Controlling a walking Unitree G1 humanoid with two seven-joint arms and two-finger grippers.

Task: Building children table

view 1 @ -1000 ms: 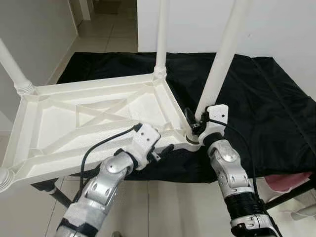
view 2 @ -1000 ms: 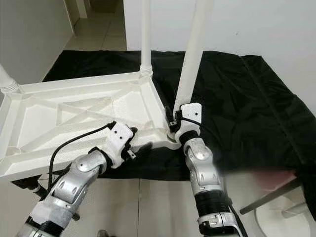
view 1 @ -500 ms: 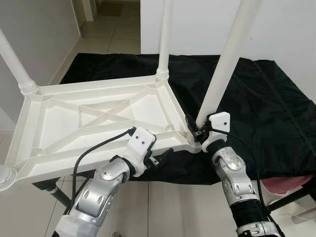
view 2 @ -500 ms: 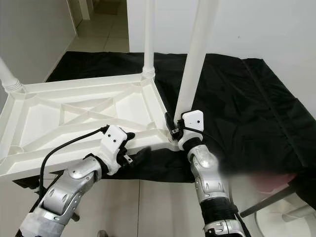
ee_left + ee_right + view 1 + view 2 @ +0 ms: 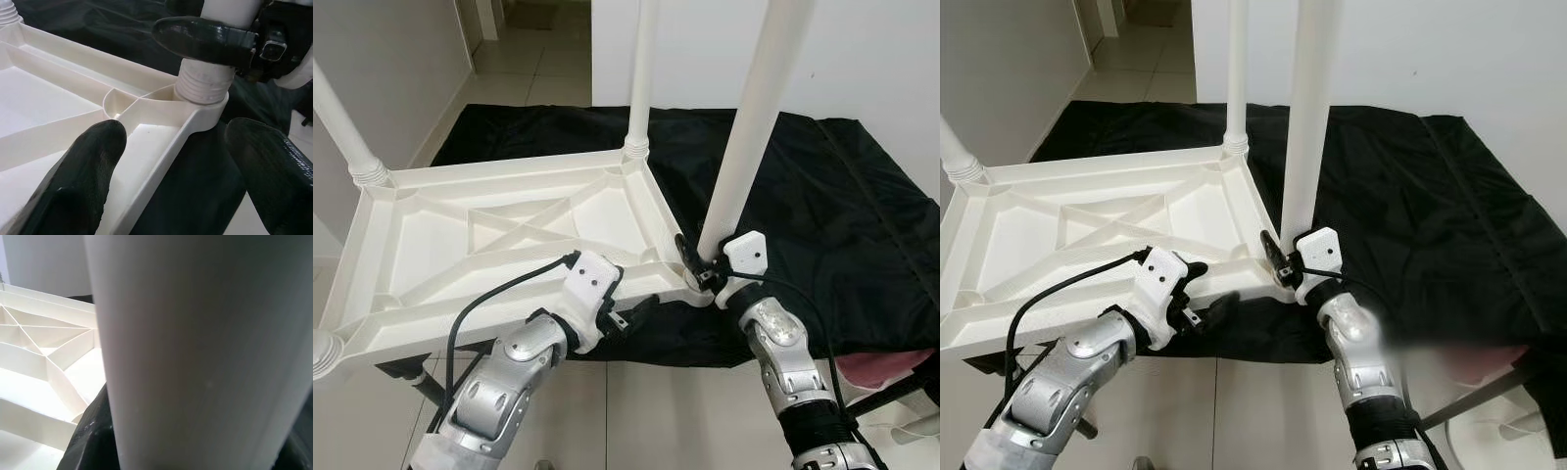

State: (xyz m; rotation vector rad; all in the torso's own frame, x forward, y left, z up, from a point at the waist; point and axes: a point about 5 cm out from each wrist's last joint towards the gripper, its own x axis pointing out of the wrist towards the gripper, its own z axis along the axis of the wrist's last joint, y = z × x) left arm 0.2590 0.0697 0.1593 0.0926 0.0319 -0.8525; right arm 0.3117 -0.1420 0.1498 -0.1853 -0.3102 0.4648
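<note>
A white plastic children's table (image 5: 421, 250) lies upside down on a black cloth (image 5: 842, 215). One white leg (image 5: 641, 88) rises from its far corner and another leg (image 5: 340, 127) from its left corner. My right gripper (image 5: 698, 271) is shut on the base of the near-right leg (image 5: 752, 137), which stands almost upright in the corner socket (image 5: 203, 88). My left gripper (image 5: 628, 299) is open and straddles the table's near rim just left of that socket. One of its fingers (image 5: 93, 156) is inside the rim and the other outside.
The cloth-covered surface ends just behind my arms, with tiled floor (image 5: 646, 411) below. A pink item (image 5: 881, 362) lies at the lower right. A white wall (image 5: 881, 49) stands behind, and a corridor opens at the far left.
The near-right leg has swung from a rightward lean to nearly upright in my right gripper. The left gripper has stayed at the rim.
</note>
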